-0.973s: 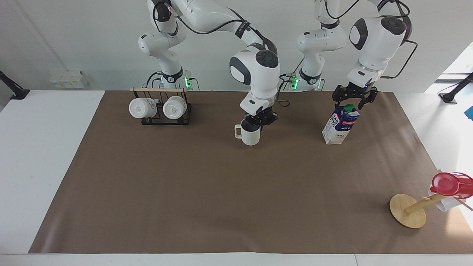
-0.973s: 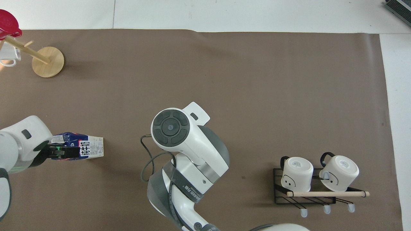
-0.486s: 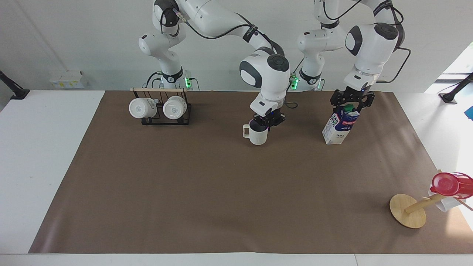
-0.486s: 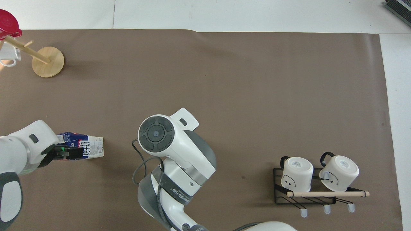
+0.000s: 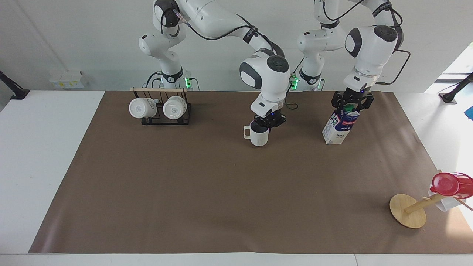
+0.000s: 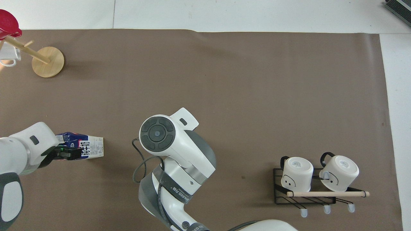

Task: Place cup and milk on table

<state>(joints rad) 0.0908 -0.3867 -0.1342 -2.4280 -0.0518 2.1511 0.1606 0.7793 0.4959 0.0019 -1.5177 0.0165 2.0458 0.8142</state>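
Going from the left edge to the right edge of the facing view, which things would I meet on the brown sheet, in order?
Black rack holding two white mugs → the cup under the right gripper → the milk under the left gripper → wooden stand → red plastic cup.

You're seeing the cup [image 5: 258, 137] sitting on the table [image 5: 221, 192] right under the right gripper [image 5: 266, 122]. The milk [image 5: 340, 125] is standing under the left gripper [image 5: 350, 106], toward the left arm's end, well apart from the cup.
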